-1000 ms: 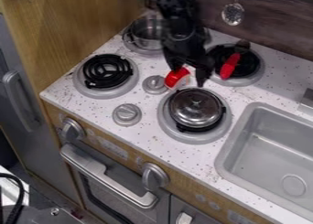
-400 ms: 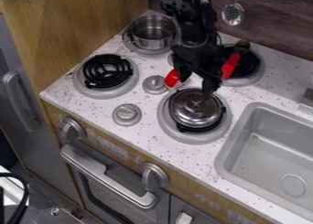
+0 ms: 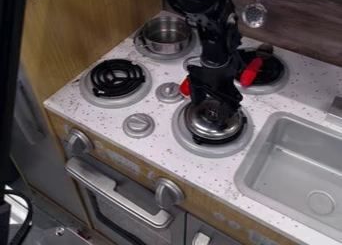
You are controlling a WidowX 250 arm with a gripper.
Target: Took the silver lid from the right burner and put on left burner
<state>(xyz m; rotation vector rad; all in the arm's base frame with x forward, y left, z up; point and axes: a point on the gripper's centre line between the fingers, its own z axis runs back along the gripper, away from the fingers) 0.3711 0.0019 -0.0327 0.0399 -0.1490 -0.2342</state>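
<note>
Beneath my claw [image 3: 215, 108] spreads the counter [image 3: 167, 156], the sink [image 3: 300, 164] off to its right in my view. Well to its left lies the left burner [image 3: 117, 79]; right under it, the right burner [image 3: 200, 149]. Up and left of it stands the pot [image 3: 165, 38]. Below its parted fingers, the lid [image 3: 207, 126] sits on the right burner.
</note>
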